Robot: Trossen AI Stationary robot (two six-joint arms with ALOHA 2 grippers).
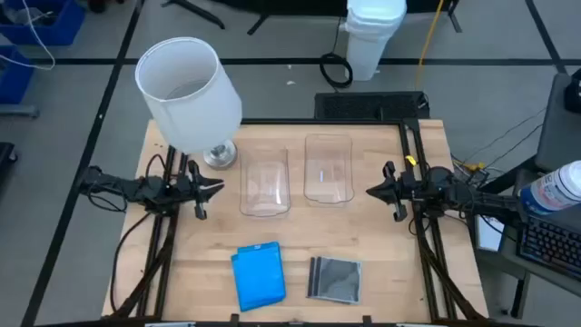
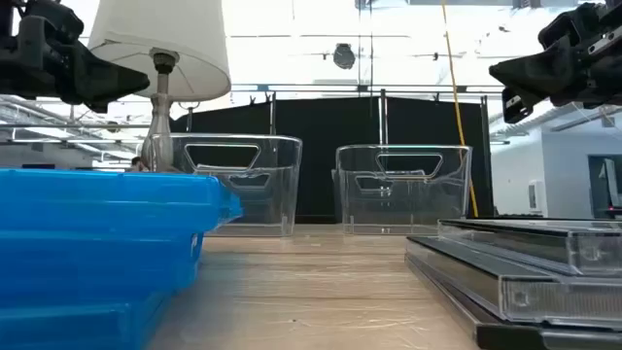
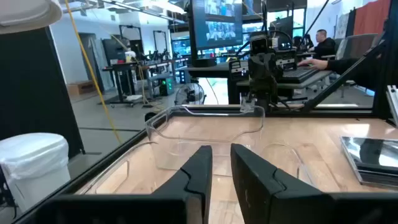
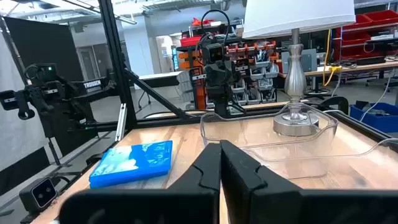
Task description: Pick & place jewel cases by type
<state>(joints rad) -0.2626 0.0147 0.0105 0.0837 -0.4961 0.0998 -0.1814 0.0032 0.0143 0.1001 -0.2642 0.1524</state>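
A stack of bright blue jewel cases (image 1: pixel 258 275) lies flat on the table near its front edge and shows large in the low view (image 2: pixel 97 253). A stack of dark grey translucent jewel cases (image 1: pixel 335 278) lies to its right, and also shows in the low view (image 2: pixel 525 267). My left gripper (image 1: pixel 216 188) hangs above the table's left side with a narrow gap between its fingers (image 3: pixel 221 163), holding nothing. My right gripper (image 1: pixel 372 192) hangs above the right side, shut and empty (image 4: pixel 219 155). Both point toward the table's middle, clear of the cases.
Two clear plastic tubs (image 1: pixel 264 182) (image 1: pixel 328 169) stand side by side at the table's middle, between the grippers. A lamp with a white shade (image 1: pixel 188 95) stands at the far left, with its metal base (image 1: pixel 219 156) beside the left tub. A person sits beyond the table (image 3: pixel 323 43).
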